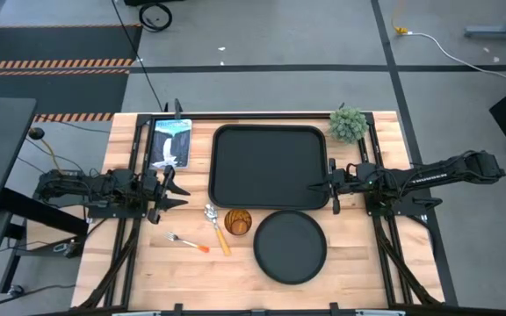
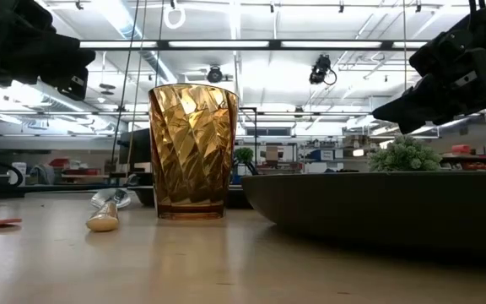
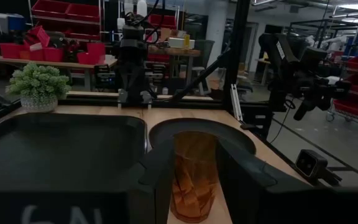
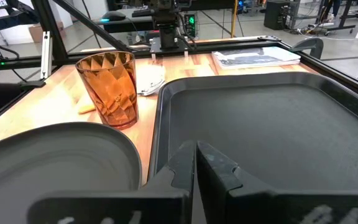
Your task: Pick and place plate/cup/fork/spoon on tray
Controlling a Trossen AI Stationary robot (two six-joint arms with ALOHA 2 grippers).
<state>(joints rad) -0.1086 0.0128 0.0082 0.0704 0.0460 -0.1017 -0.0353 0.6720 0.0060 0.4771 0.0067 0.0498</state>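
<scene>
left claw [image 1: 176,189] open beside the tray [image 1: 271,167], right claw [image 1: 330,186] closed at its opposite rim.

Your counter [image 1: 148,263] is light wood planks, dark frame at the edges. Black tray [image 1: 270,167] sits at the middle toward the far edge, nothing in it. Round black plate [image 1: 290,247] lies on the wood just in front of the tray's right half. Amber cup [image 1: 237,221] stands upright, left of the plate. Spoon [image 1: 216,228] lies just left of the cup, fork [image 1: 188,243] farther left. Blue-white card [image 1: 171,141] lies left of the tray, small potted plant [image 1: 349,124] at its far right corner.
</scene>
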